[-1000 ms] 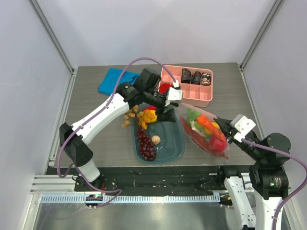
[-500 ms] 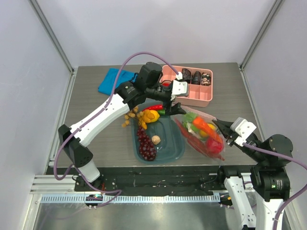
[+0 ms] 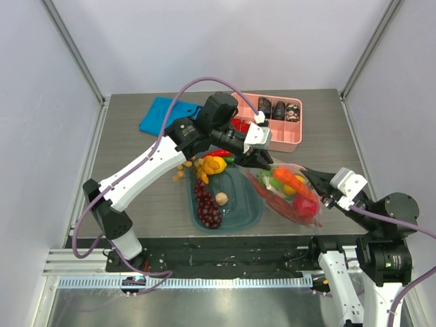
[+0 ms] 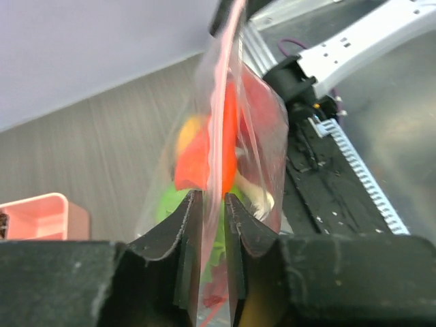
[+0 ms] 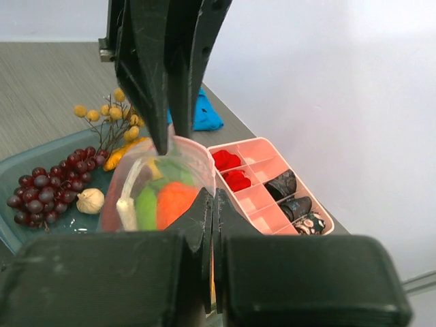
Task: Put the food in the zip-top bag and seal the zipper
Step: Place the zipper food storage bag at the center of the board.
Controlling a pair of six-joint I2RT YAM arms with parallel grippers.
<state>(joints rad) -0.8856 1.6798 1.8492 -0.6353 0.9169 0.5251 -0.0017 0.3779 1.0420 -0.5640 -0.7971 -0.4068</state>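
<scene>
The zip-top bag (image 3: 293, 197) hangs between both grippers above the table's right front, tilted. Food (image 3: 288, 180) shows through it: an orange carrot (image 4: 196, 158), green pieces and red ones. My left gripper (image 3: 262, 155) sits at the far-left end of the bag's mouth. The pink zipper (image 4: 223, 129) runs up between its fingers (image 4: 187, 218), which stand close on either side of the strip. My right gripper (image 3: 315, 182) is shut on the bag's far-right corner. More food lies in the teal tub (image 3: 248, 211): a yellow fruit (image 3: 212, 165), dark grapes (image 3: 206, 204), a garlic bulb (image 3: 221, 198).
A pink divided tray (image 3: 296, 139) with dark and red pieces stands at the back right, close behind the left gripper. A blue cloth (image 3: 162, 113) lies at the back left. A sprig of yellow berries (image 3: 184, 167) rests left of the tub.
My left gripper has swung right from above the tub to the bag's mouth, and its jaws have narrowed around the zipper. The right gripper kept its hold and shifted slightly.
</scene>
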